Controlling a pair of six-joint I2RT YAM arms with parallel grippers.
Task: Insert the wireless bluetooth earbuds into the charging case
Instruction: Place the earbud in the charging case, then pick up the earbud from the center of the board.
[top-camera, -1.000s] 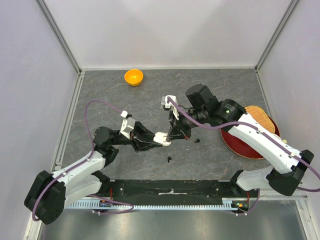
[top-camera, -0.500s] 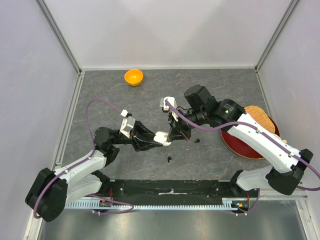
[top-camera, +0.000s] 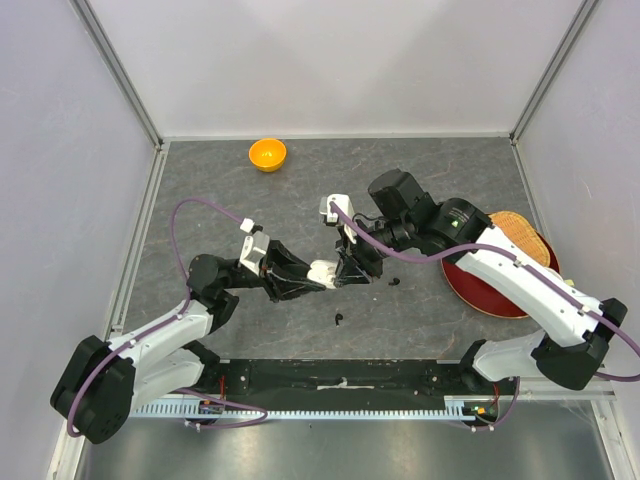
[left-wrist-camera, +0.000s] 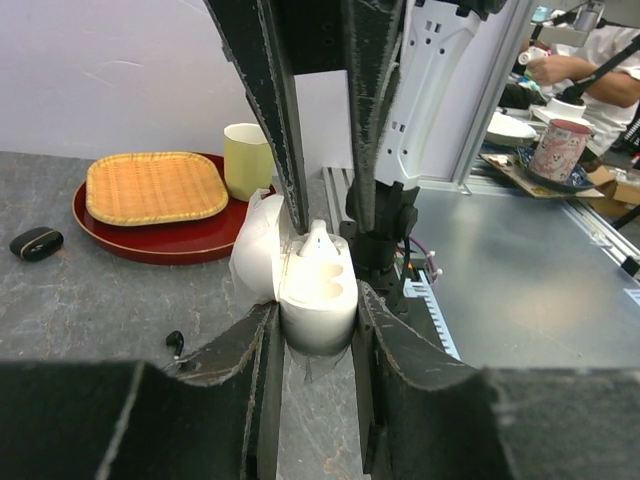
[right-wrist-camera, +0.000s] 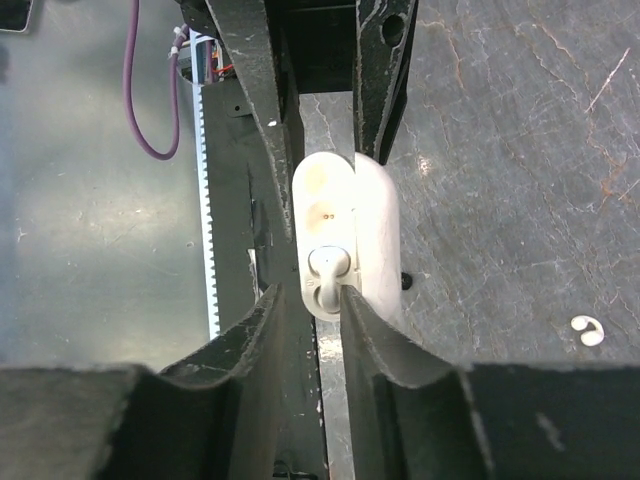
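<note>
My left gripper (top-camera: 316, 276) (left-wrist-camera: 312, 330) is shut on an open white charging case (left-wrist-camera: 315, 285) (right-wrist-camera: 328, 215), held upright above the table, lid swung left. A white earbud (right-wrist-camera: 328, 272) (left-wrist-camera: 318, 238) sits in one of its wells. My right gripper (top-camera: 346, 270) (right-wrist-camera: 312, 292) is tilted over it, its fingers narrowly apart around that earbud. A glossy black charging case (left-wrist-camera: 36, 243) (top-camera: 393, 282) lies shut on the table near the tray. A black earbud (top-camera: 340, 320) lies near the front, another (left-wrist-camera: 175, 342) lies by the left finger. A second white earbud (right-wrist-camera: 590, 331) lies on the table.
A red round tray (top-camera: 500, 295) (left-wrist-camera: 150, 240) at the right carries a wicker plate (top-camera: 525, 238) (left-wrist-camera: 155, 186) and a pale green cup (left-wrist-camera: 248, 160). An orange bowl (top-camera: 267, 153) sits at the back. A metal rail (top-camera: 340, 385) runs along the near edge.
The left gripper has held the white case still. The right gripper has stayed over it, its fingers opening around the earbud in the well.
</note>
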